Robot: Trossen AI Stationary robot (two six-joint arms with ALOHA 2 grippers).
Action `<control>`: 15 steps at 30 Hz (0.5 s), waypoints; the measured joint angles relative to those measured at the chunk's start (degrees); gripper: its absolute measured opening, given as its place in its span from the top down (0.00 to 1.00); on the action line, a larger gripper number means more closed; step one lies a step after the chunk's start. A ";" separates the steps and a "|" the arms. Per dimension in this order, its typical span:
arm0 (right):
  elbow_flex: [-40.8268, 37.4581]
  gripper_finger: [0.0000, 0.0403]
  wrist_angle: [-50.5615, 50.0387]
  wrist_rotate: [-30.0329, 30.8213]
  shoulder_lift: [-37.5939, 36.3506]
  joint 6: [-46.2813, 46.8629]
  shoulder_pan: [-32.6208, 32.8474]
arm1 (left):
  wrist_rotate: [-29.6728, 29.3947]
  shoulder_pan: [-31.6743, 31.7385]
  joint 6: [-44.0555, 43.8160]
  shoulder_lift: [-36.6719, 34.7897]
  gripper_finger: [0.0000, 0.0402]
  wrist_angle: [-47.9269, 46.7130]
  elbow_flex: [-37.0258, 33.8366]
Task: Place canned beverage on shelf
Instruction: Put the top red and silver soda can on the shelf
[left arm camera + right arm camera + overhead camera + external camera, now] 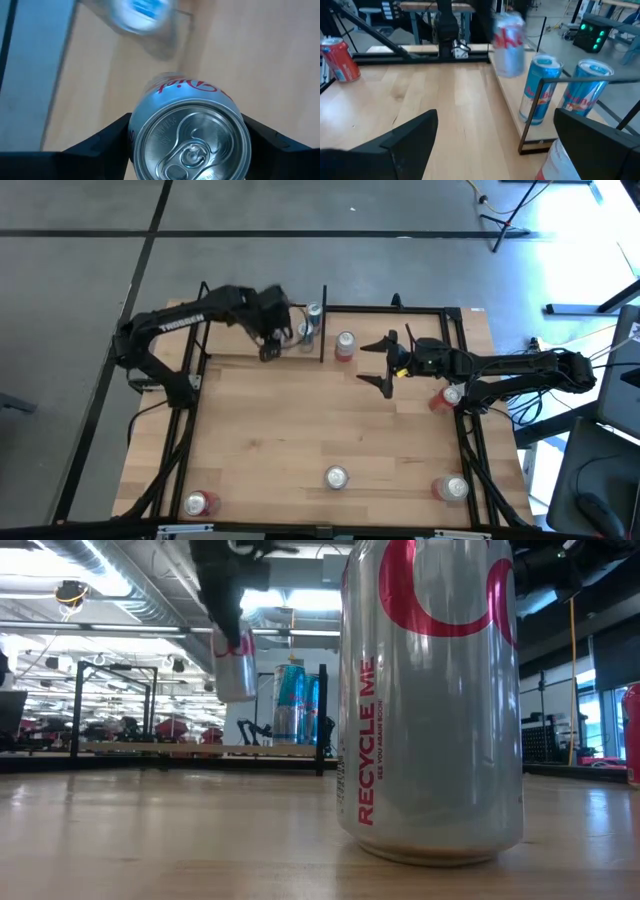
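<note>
My left claw (187, 150) clamps a silver red-script can (189, 137) above the shelf (255, 350), left of two blue cans (311, 321).

My right claw (384, 363) gapes mid-table.

The high view looks down at a slant on the whole table (330, 430). The low view sits at tabletop height, hard against a silver can (430, 690), facing twelve o'clock toward the shelf (200, 750). Both wrist views share that shelf (510, 95).
</note>
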 joint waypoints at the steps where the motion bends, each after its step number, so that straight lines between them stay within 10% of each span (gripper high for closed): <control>1: 0.00 0.04 0.60 0.06 0.00 0.00 0.00 | 0.60 2.12 1.31 0.49 0.35 1.17 0.03; 15: 0.00 0.04 3.66 1.70 -0.02 -0.46 0.00 | 11.42 15.71 17.56 21.33 0.35 -6.41 19.82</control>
